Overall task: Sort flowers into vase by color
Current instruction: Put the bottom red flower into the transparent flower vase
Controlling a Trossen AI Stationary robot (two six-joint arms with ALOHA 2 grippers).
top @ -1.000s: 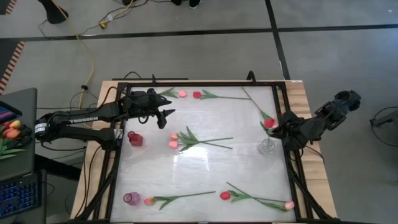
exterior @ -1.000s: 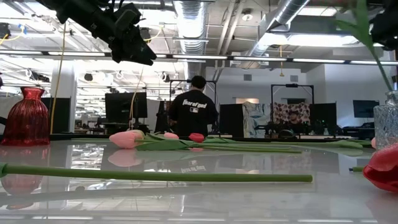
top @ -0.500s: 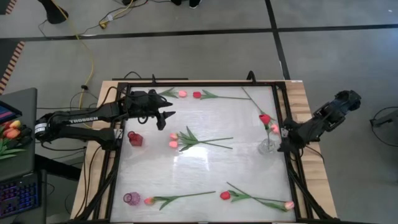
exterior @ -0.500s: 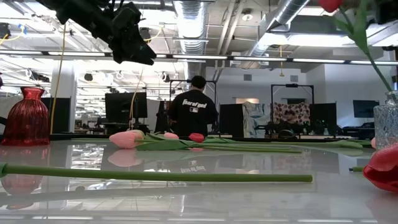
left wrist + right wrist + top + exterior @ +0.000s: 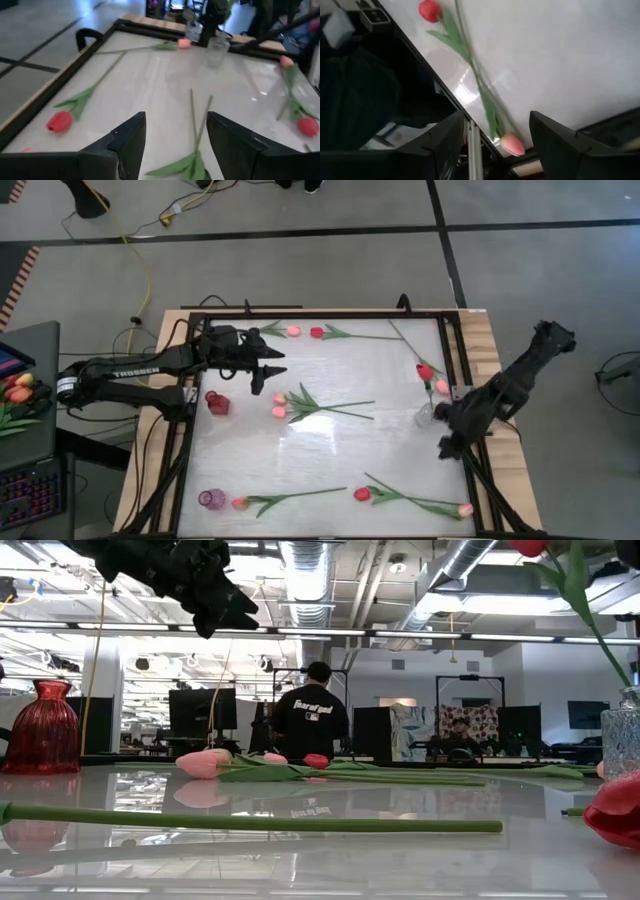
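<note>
High view: I'm seeing right hand (image 5: 447,446) gone from clear vase (image 5: 430,416), fingers apart, empty, now sitting just past vase toward bench (image 5: 340,450) near edge. Red tulip (image 5: 425,371) now standing in clear vase, released a moment ago: one stem sorted. Left hand (image 5: 272,364) hovering well across bench from vase, fingers apart, over pink tulips (image 5: 279,405). Red vase (image 5: 217,402) waiting beside it.
</note>
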